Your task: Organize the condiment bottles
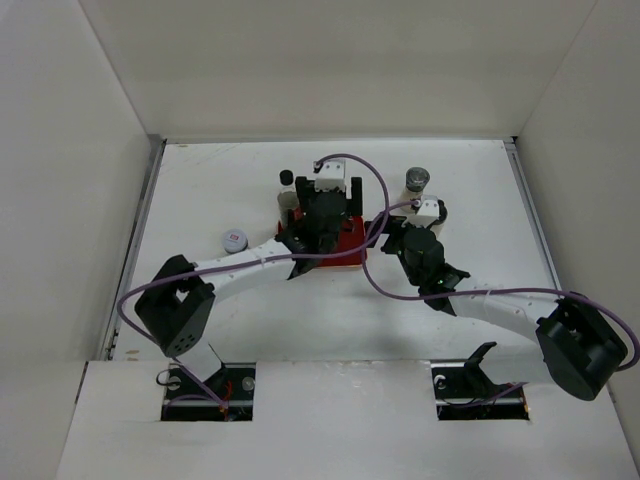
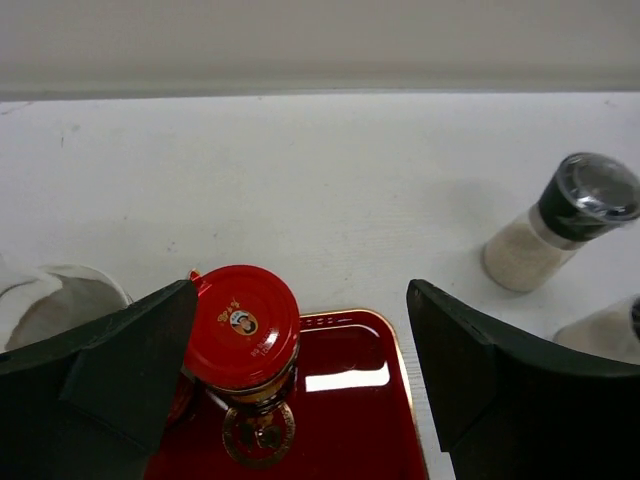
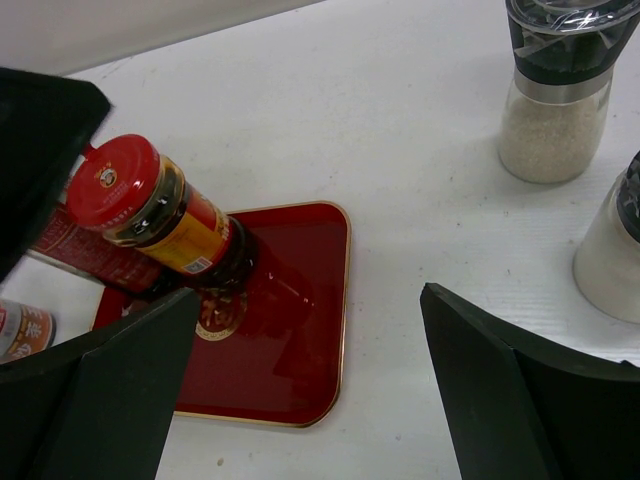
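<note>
Red-capped jar (image 2: 241, 325) upright on red tray (image 2: 350, 425), between left gripper (image 2: 302, 300) spread fingers, close beside one; right gripper (image 3: 310, 295) spread, empty

You are looking down past the right gripper (image 3: 310, 310), whose black jaws are standing wide apart, with the red tray (image 3: 300, 380) showing between them. The tray is lying flat on the white counter (image 3: 400, 130). A red-capped amber jar (image 3: 150, 215) is standing on the tray's far left part, next to a gold emblem (image 3: 222, 318). A red-labelled container (image 3: 75, 245) is sitting just behind the jar, mostly hidden. Two shakers of white grains are standing off the tray to the right. A dark-topped shaker (image 3: 555, 100) is farther off, and a second shaker (image 3: 612, 250) is nearer, cut by the frame edge.
</note>
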